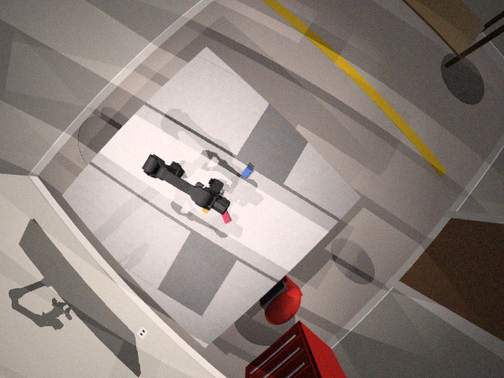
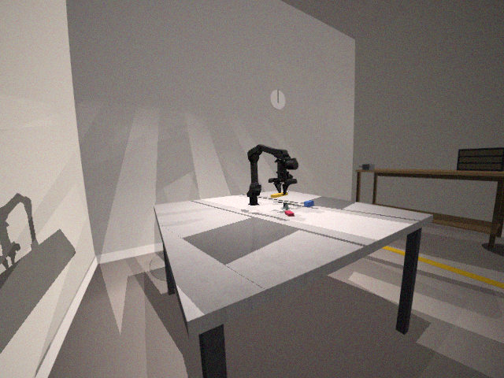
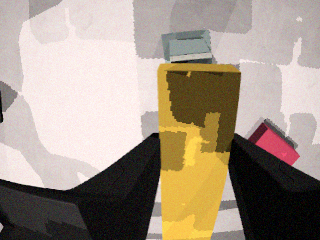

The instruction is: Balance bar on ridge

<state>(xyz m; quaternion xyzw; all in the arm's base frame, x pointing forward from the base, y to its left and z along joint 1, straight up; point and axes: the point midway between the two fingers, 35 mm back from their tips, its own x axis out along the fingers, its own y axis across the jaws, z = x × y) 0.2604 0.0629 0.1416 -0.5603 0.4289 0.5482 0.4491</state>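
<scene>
The yellow bar (image 1: 205, 210) (image 2: 277, 195) (image 3: 187, 215) is held about level above the table (image 1: 284, 244) (image 2: 353, 227). My gripper (image 2: 282, 192) (image 3: 194, 141) is shut on the bar, one finger on each long side. The arm hides most of the bar in the top view. The small grey-green ridge (image 1: 222, 191) (image 2: 285, 206) (image 3: 189, 48) stands on the table. It shows just beyond the bar's far end in the wrist view, lower than the bar. In the top view it is partly hidden by the arm.
A red block (image 1: 226, 217) (image 2: 289, 213) (image 3: 276, 146) lies near the ridge, to the right of the bar in the wrist view. A blue block (image 1: 246, 171) (image 2: 309, 203) lies on the other side of the ridge, farther off.
</scene>
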